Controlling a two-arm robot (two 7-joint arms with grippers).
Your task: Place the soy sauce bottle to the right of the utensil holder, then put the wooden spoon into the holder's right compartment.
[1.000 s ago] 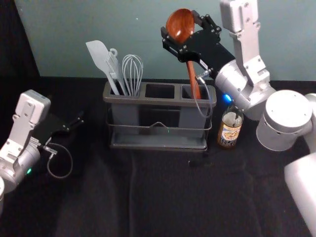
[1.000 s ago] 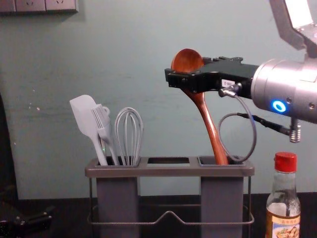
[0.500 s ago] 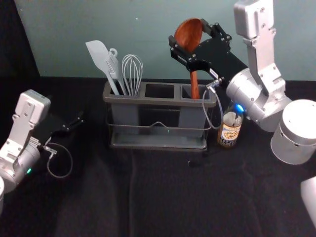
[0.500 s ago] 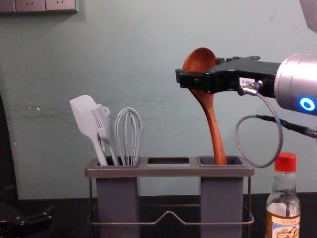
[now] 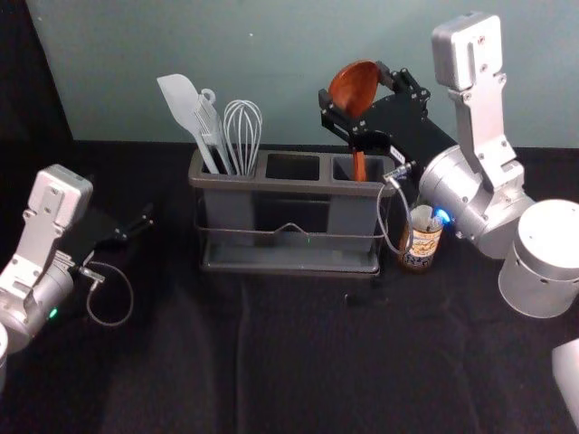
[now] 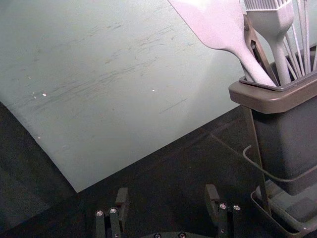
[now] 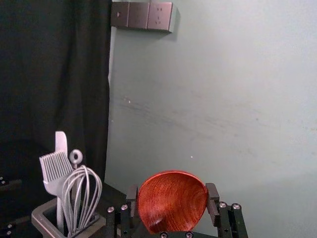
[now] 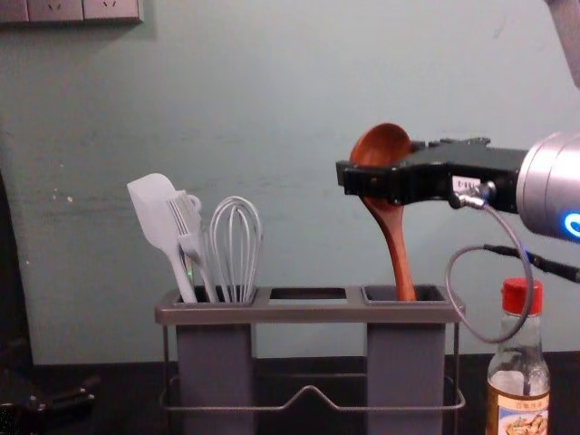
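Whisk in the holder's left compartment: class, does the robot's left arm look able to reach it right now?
Probably yes, from above: the left gripper, left of the holder, is open and empty, and the whisk stands with its loops uncovered. Straight across, it would likely meet the spatula and brush first.

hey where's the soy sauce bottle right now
In the chest view, the soy sauce bottle stands at the right, just right of the utensil holder.

One holder [image 8: 308, 314], one bottle [image 8: 517, 376], one spoon [image 8: 382, 143], perhaps four other utensils [image 8: 193, 240]
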